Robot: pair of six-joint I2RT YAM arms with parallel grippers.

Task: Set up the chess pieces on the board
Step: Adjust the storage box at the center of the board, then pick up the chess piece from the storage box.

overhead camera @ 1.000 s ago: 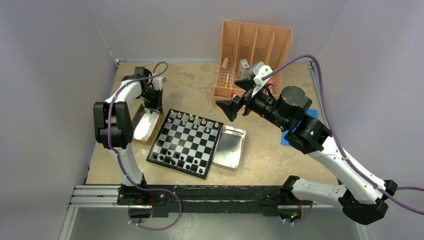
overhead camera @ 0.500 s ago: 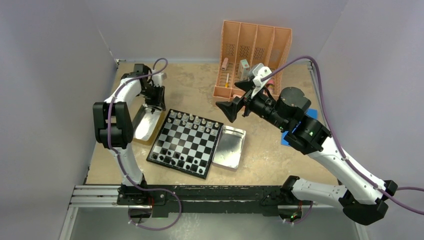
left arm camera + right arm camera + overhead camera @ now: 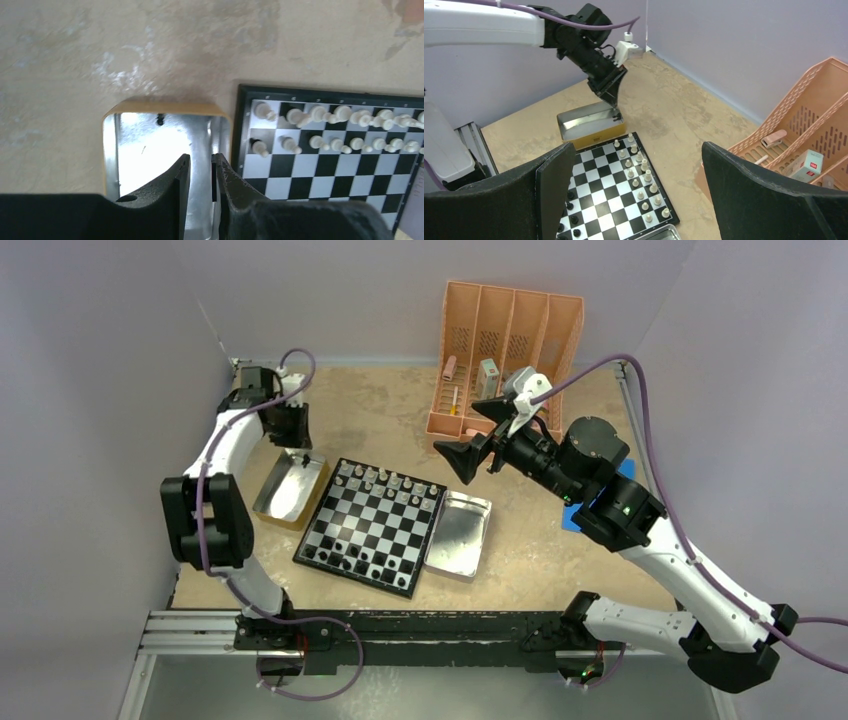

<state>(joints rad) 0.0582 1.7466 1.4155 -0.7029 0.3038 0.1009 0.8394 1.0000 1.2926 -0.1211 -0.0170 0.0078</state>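
Starting at the left tool [image 3: 201, 158]: loosened to a narrow slit, with only bare metal showing through the gap and nothing gripped. A second ago clenched tight and sunk low into the tray [image 3: 150, 150]. Now lifted clear and drawn back toward the far left corner of the counter [image 3: 380, 410], hanging over the tray's far end. From the right wrist view, seen with tips pointing down just above that far rim.

Beyond the tips, one small black piece [image 3: 160, 119] against the tray's far wall, apart from both fingers. Probably a pick that slipped or never caught. Most likely calls for another descent onto that piece, not a carry to the board.

Just beside the tray, on its right, the board [image 3: 370, 525]. Along its far two rows, the white pieces [image 3: 385, 482], seemingly all in place. On the near rows, the black pieces [image 3: 350, 558], too small to count. With one still in the tray, black's side judged unfinished.

Close against the board's right edge, a second tray [image 3: 458, 532]. Farther out, the right tool [image 3: 478, 433], spread wide and gripping nothing. Held high between the board and the peach organiser [image 3: 505, 340], as it was a second ago.
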